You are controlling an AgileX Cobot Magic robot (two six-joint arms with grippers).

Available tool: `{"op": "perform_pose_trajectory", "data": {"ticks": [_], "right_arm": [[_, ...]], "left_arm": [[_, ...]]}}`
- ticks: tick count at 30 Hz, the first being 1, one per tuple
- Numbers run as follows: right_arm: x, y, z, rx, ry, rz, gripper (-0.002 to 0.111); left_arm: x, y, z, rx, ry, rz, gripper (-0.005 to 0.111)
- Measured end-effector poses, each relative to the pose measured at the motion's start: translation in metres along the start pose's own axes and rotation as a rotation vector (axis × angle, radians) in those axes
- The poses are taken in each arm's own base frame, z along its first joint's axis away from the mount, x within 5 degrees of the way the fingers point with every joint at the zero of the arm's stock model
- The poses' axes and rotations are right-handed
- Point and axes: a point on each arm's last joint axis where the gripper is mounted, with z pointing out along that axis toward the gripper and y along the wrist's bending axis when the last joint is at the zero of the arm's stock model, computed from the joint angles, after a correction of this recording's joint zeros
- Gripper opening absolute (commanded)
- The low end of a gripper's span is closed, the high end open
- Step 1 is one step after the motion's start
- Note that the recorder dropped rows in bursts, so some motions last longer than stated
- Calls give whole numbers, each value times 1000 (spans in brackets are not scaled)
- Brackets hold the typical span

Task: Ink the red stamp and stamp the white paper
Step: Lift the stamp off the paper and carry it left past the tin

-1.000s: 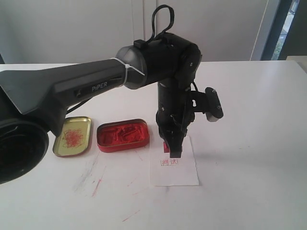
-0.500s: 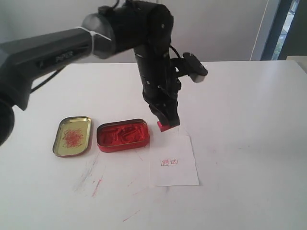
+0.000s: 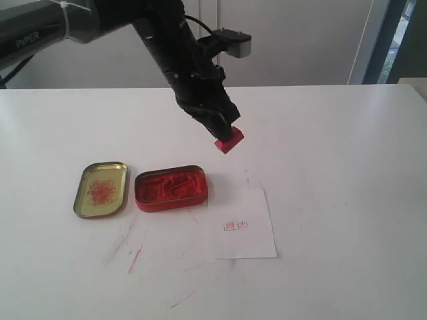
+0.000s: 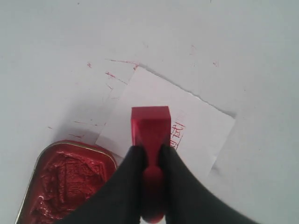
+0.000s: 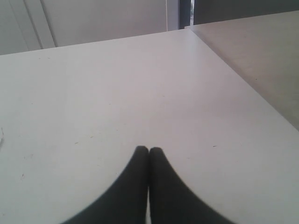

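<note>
My left gripper [image 3: 225, 128] [image 4: 150, 151] is shut on the red stamp [image 3: 229, 139] [image 4: 150, 128] and holds it in the air, well above the table and behind the white paper [image 3: 241, 223] [image 4: 196, 121]. The paper lies flat and bears a small red rectangular mark [image 3: 236, 225] [image 4: 178, 133]. To the paper's left sits the open red ink tin [image 3: 171, 188] [image 4: 65, 179]. In the right wrist view my right gripper [image 5: 149, 150] is shut with nothing in it, over bare white table; it does not show in the exterior view.
The tin's gold lid [image 3: 101, 189] lies left of the ink tin, inside up, with red smears. Red ink streaks [image 3: 137, 257] mark the white table [image 3: 333, 167] in front of the tin. The table's right edge [image 5: 243, 84] runs beside my right gripper.
My left arm has lifted the stamp off the paper and carried it up and back, away from the sheet. A red mark stays on the paper. The tin and lid have not moved.
</note>
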Motion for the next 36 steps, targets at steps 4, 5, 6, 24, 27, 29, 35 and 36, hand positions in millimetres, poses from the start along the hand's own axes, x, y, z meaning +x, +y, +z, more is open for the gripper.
{"op": "perform_pose_trajectory", "data": {"ticks": [4, 5, 6, 24, 27, 29, 35, 36], "right_arm": [[0, 0, 0, 0, 0, 0, 0], [0, 0, 0, 0, 0, 0, 0], [0, 0, 0, 0, 0, 0, 0], [0, 0, 0, 0, 0, 0, 0], [0, 0, 0, 0, 0, 0, 0], [0, 0, 0, 0, 0, 0, 0], [0, 0, 0, 0, 0, 0, 0], [0, 0, 0, 0, 0, 0, 0]], "left_arm": [[3, 10, -6, 30, -33, -48, 0], [4, 13, -7, 33, -39, -60, 0], [5, 16, -8, 33, -42, -69, 0], [48, 73, -14, 101, -60, -324, 0], [59, 85, -16, 98, -54, -372, 0], [67, 93, -16, 100, -50, -401, 0], [91, 110, -25, 95, -47, -486, 0], [95, 111, -29, 100, -55, -501, 0]]}}
